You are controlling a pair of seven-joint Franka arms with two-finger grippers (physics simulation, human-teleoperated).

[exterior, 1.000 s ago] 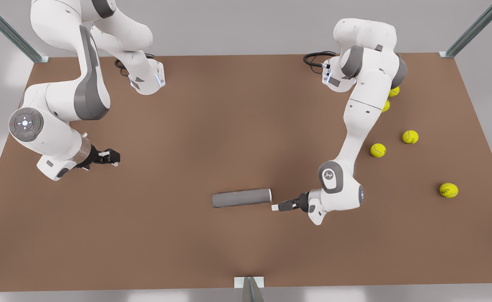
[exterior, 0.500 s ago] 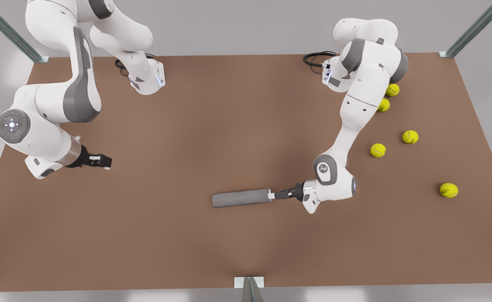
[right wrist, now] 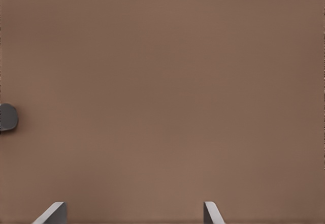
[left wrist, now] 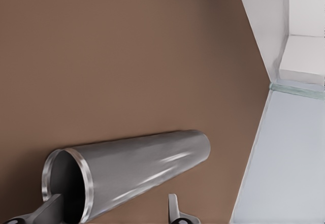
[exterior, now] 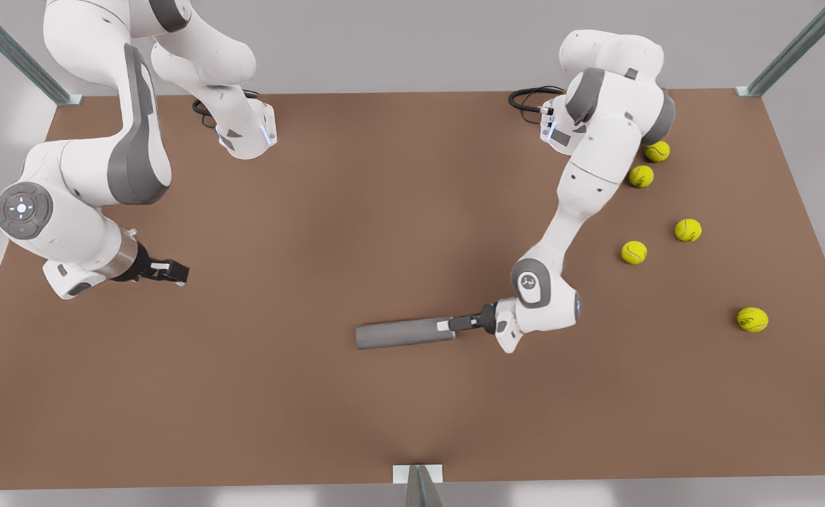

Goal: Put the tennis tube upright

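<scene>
Left gripper (exterior: 445, 325) has advanced, straddling the tennis tube (exterior: 402, 333) rim

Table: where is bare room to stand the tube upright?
Free: the table middle between the right tool and the tennis tube, and the near edge strip. Crowded: the front view's right, with tennis balls and the left tool.

The front view looks steeply down over the whole worktop (exterior: 356, 211); the left wrist view sits close to the tennis tube (left wrist: 142, 170), which both show.
</scene>
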